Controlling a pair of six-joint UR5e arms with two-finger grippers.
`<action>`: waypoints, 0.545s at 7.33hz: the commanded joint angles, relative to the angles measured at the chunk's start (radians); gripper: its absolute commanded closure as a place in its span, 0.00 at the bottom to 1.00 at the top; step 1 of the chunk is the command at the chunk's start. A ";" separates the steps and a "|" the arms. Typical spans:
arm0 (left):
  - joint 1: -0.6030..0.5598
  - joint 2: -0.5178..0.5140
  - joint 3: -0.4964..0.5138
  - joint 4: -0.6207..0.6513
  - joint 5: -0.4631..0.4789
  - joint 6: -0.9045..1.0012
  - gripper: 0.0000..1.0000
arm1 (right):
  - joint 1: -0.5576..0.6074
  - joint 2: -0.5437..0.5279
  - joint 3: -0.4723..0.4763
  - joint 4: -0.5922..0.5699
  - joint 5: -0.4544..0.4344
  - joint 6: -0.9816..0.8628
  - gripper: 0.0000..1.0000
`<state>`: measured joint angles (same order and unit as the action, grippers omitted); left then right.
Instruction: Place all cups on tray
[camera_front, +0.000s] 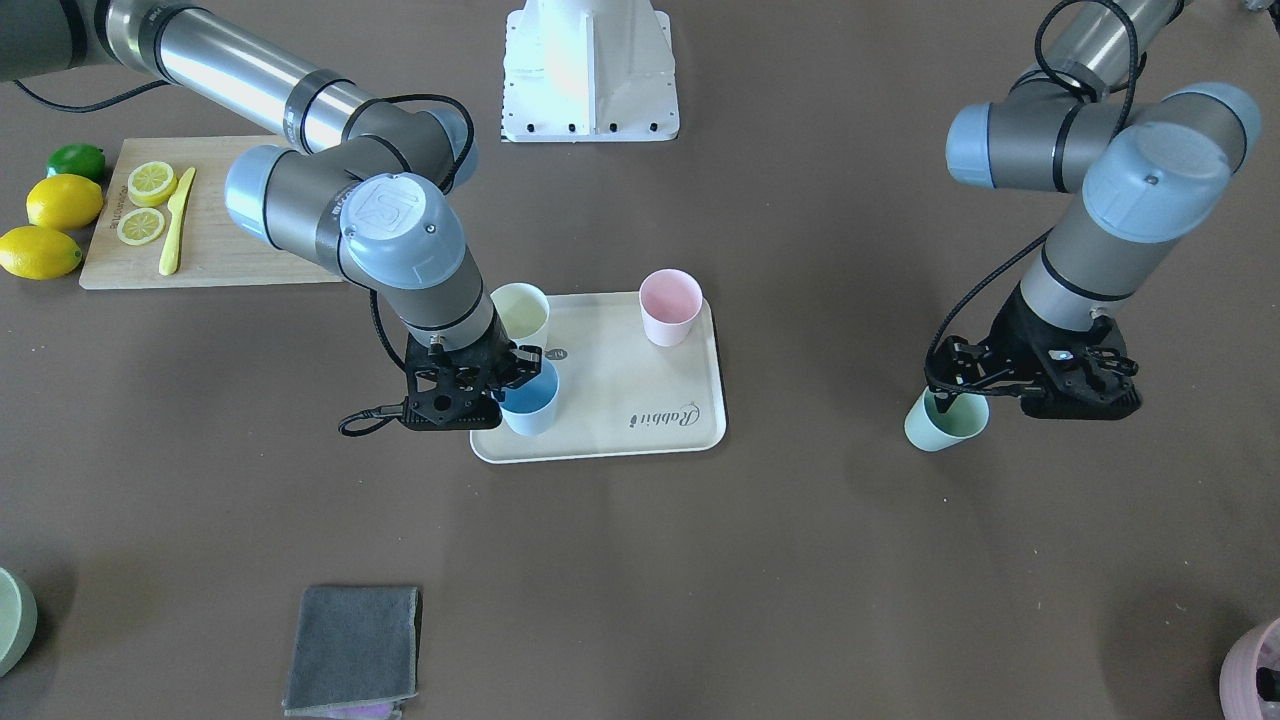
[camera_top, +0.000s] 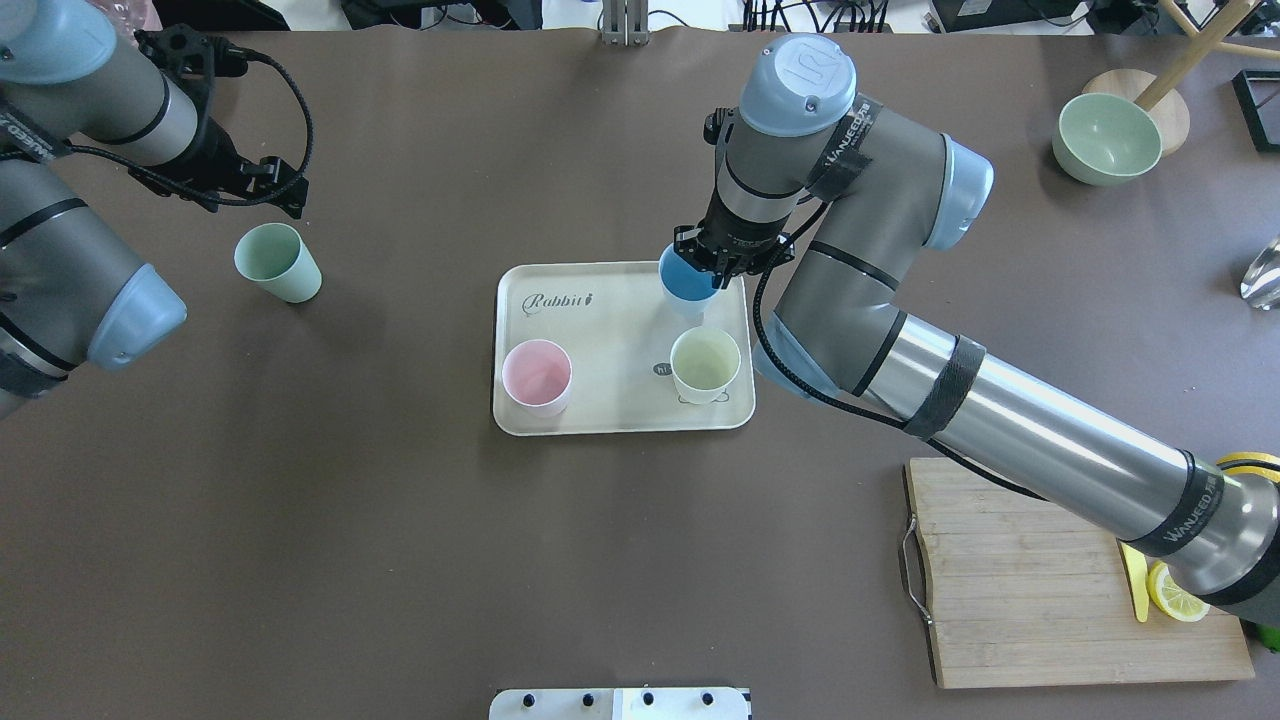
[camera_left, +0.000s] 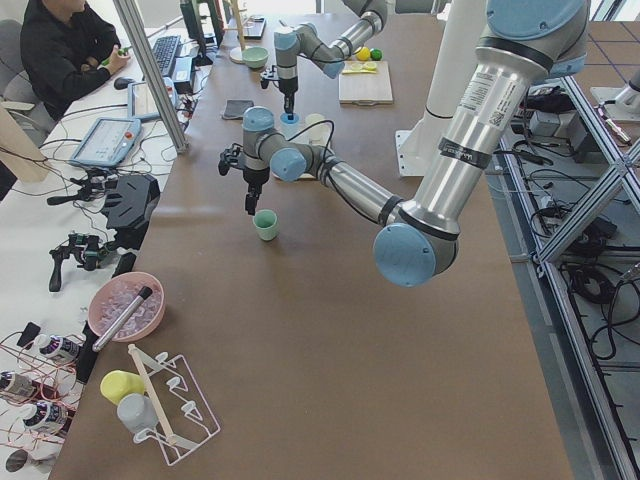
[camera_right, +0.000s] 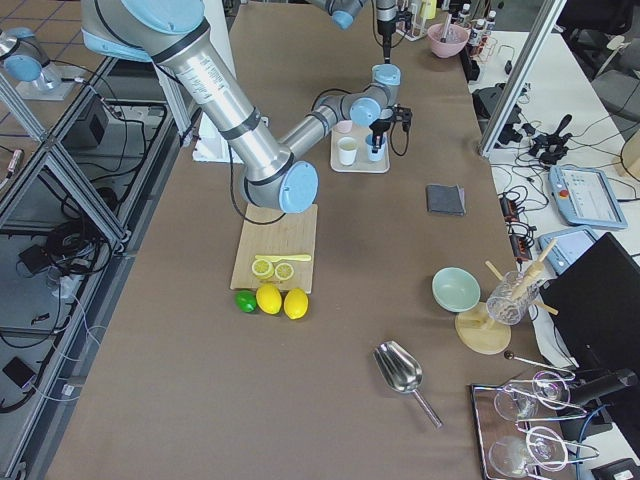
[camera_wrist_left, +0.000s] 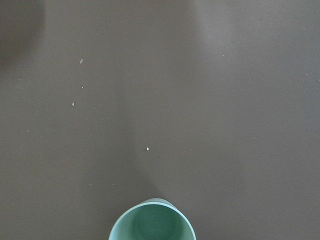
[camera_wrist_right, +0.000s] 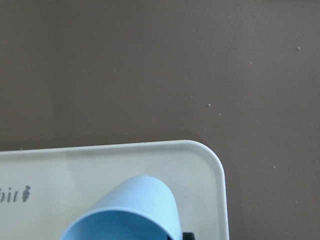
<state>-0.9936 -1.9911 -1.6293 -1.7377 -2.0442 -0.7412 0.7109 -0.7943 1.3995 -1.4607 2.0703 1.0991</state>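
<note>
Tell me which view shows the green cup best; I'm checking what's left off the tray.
Overhead exterior: the green cup stands whole and unobstructed on the table, apart from the tray. Front-facing, the left tool overlaps its rim; left wrist crops it at the bottom edge; exterior left shows it small.

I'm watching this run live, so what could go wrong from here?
The blue cup, held by the right gripper, looks tilted near a corner of the tray; released there, it may tip. The pale yellow cup stands close beside it and could be bumped. The green cup is off the tray; the left gripper over its rim might topple it.
</note>
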 joint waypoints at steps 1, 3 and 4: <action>-0.022 -0.005 0.035 -0.003 -0.001 0.037 0.04 | -0.002 -0.005 -0.002 -0.001 -0.006 0.002 1.00; -0.029 0.012 0.077 -0.066 -0.001 0.059 0.05 | 0.001 0.000 0.001 0.000 -0.007 0.049 0.01; -0.028 0.044 0.104 -0.136 -0.001 0.063 0.05 | 0.002 0.004 0.018 0.000 -0.006 0.065 0.00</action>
<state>-1.0202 -1.9764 -1.5558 -1.8023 -2.0448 -0.6856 0.7121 -0.7950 1.4032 -1.4609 2.0642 1.1375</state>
